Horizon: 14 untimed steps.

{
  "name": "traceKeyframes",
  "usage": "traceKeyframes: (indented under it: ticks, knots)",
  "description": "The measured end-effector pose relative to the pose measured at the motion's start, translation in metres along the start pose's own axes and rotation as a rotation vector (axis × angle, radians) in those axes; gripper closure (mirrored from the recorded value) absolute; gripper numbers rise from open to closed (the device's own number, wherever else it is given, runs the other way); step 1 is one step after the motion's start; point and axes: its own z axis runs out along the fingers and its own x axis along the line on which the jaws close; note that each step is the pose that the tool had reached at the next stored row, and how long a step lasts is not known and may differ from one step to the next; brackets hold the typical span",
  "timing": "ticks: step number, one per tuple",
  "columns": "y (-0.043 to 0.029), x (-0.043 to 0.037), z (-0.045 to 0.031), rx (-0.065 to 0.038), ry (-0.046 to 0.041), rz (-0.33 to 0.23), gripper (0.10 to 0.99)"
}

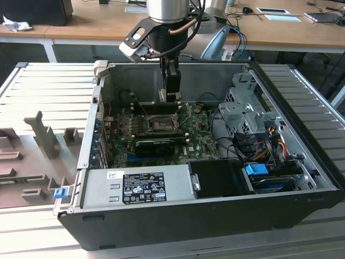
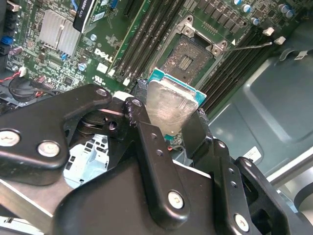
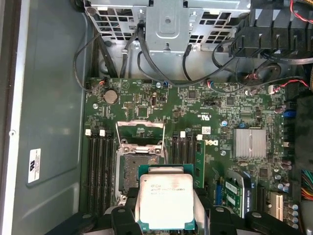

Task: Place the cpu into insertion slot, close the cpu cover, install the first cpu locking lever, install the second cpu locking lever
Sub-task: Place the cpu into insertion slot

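A ribbed grey metal table (image 1: 32, 91) carries an open black computer case (image 1: 215, 216), in which a green motherboard (image 3: 205, 103) is laid flat. Above it, the small flat square silver-topped cpu (image 3: 166, 198) is pinched by two opposite edges in the black two-fingered gripper (image 1: 171, 96). In the exterior view the bare insertion slot (image 1: 160, 123) lies at six o'clock of the chip and apart from it. The thin silvery hinged cpu cover (image 3: 140, 125) is stood open.
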Motion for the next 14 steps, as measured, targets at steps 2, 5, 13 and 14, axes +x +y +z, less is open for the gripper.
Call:
traceKeyframes:
  ticks: [2,5,13,14]
  knots:
    - [0.0,0.0,0.0005,0.0,0.0,0.0,0.557]
    - [-0.0001,0.0,0.0015,0.0,0.0001,0.0,0.557]
    - [-0.001,0.0003,0.0135,0.0,-0.0005,0.008,0.557]
    - [-0.0011,0.0003,0.015,0.0,-0.0005,0.008,0.557]
